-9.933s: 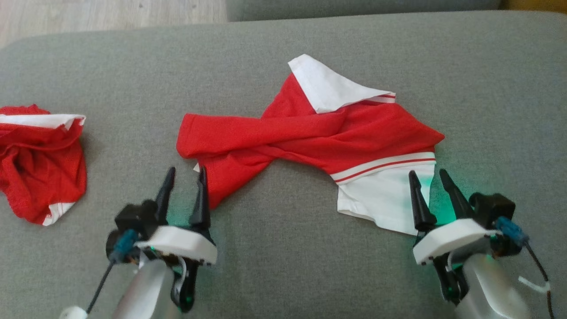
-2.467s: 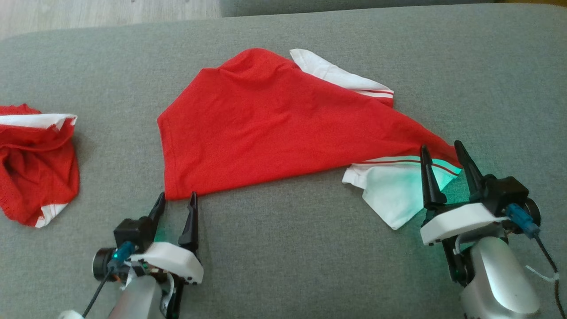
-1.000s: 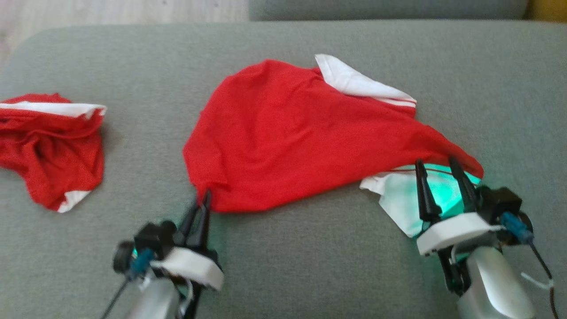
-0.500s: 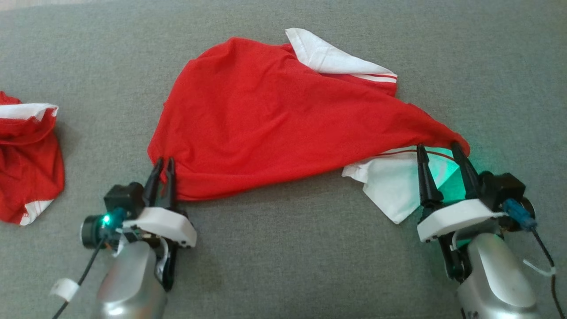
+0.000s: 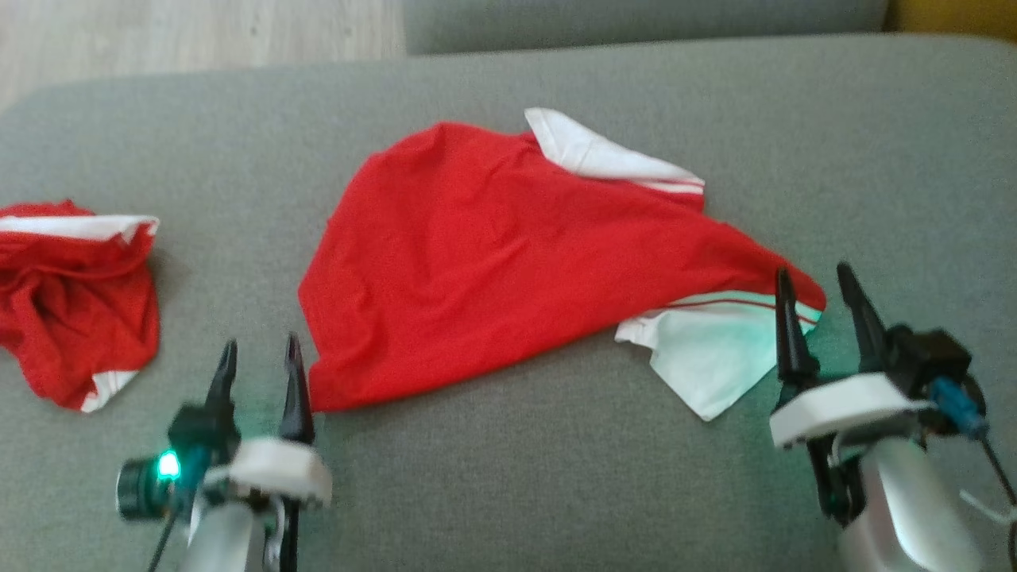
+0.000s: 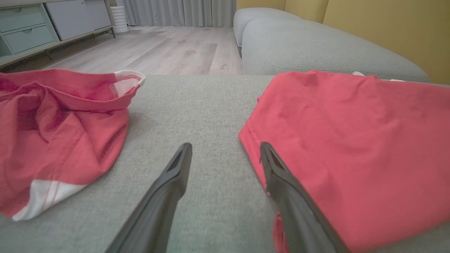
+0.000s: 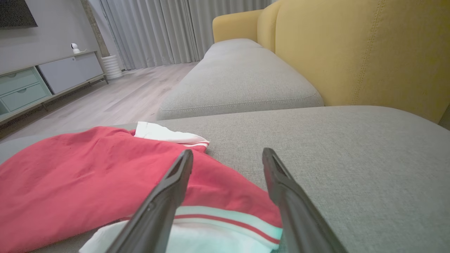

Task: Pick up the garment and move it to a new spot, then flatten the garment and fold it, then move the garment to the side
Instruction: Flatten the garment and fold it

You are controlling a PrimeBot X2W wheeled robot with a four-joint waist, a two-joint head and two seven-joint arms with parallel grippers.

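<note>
Red-and-white shirt (image 5: 508, 262) lies mid grey sofa cushion (image 5: 508, 477), partly spread. Left gripper (image 5: 261, 343) at its 7 o'clock, jaws apart, empty, beside hem corner. Right gripper (image 5: 813, 272) at 4 o'clock, also spread, empty. Fabric prob. light, limp, bunches easily, so pinch hem corners/seams.

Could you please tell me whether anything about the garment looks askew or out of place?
The red garment lies lopsided, not flat: one white section pokes out crumpled from under its near right edge, and another white flap sticks out at the far edge. A second red garment sits bunched at the left.
</note>
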